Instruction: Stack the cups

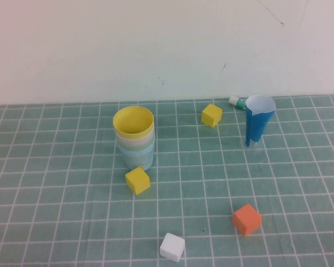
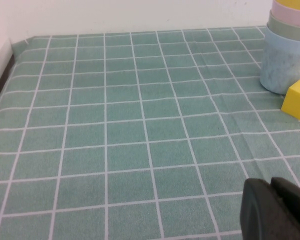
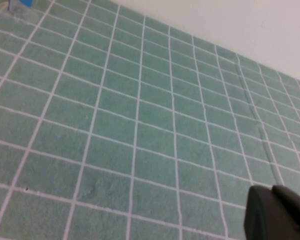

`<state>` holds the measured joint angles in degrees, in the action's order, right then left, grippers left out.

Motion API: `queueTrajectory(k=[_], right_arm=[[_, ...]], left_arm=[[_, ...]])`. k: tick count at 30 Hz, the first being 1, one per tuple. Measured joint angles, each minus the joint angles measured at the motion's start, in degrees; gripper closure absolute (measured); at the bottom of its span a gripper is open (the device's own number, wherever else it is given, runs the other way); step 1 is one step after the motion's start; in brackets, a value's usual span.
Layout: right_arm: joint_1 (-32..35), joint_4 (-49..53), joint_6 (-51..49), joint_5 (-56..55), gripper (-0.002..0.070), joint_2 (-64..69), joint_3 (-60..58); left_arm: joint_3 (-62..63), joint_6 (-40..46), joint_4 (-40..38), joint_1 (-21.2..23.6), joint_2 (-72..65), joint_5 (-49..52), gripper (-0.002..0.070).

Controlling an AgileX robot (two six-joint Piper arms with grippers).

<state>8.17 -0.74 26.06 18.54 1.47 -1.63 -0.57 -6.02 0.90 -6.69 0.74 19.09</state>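
The cups [image 1: 134,137] stand nested in one upright stack left of the table's middle: yellow on top, then pale pink, pale green, and light blue at the bottom. The left wrist view shows the stack [image 2: 288,55] at its edge. My left gripper [image 2: 271,183] hovers high over bare cloth, well short of the stack, shut and empty. My right gripper [image 3: 273,189] is also shut and empty over bare cloth, with no cup near it. Neither arm shows in the high view.
A yellow cube [image 1: 137,180] sits just in front of the stack. Another yellow cube [image 1: 211,115], an orange cube [image 1: 246,219] and a white cube [image 1: 172,246] lie around. A dark blue cone cup [image 1: 259,125] stands at the back right beside a small tube [image 1: 237,102].
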Motion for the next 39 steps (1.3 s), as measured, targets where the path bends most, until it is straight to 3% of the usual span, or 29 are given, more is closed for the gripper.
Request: queueTrajectory(k=[18, 30, 39], right_arm=[[0.84, -0.22, -0.33, 0.44, 0.0678, -1.74, 0.10], [0.84, -0.81, -17.28, 0.84, 0.0678, -2.15, 0.10], [0.73, -0.81, -19.90, 1.07, 0.0678, -2.15, 0.20]], left_arm=[[0.00, 0.00, 0.00, 0.00, 0.00, 0.00, 0.0677], [0.00, 0.00, 0.00, 0.00, 0.00, 0.00, 0.0677], [0.00, -0.22, 0.00, 0.00, 0.00, 0.00, 0.0677]])
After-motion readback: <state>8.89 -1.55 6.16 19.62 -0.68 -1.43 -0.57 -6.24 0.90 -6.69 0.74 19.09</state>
